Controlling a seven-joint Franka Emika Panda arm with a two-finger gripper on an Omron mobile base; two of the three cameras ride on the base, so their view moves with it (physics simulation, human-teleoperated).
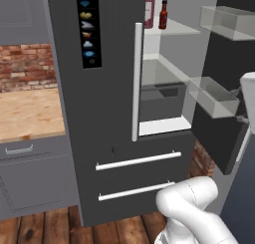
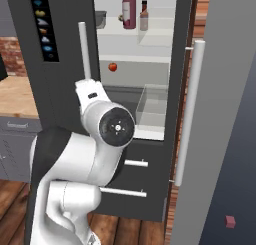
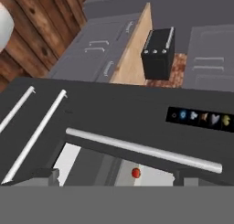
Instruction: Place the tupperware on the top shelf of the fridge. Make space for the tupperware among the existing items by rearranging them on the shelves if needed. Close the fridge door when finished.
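Two bottles — pinkish-red bottle, sauce bottle at its 3 o'clock — share the top shelf; my fingers stand wide, empty.

The top shelf carries the pinkish-red bottle beside the sauce bottle.

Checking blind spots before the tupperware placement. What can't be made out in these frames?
- Top shelf: right base view, its left part is hidden behind the closed fridge door's edge; left base view shows just a sliver.
- Pinkish-red bottle: left base view, top cut off by the frame edge.
- Small red item: too small to identify.
- Gripper: hand view shows only its dark fingertips, spread wide.
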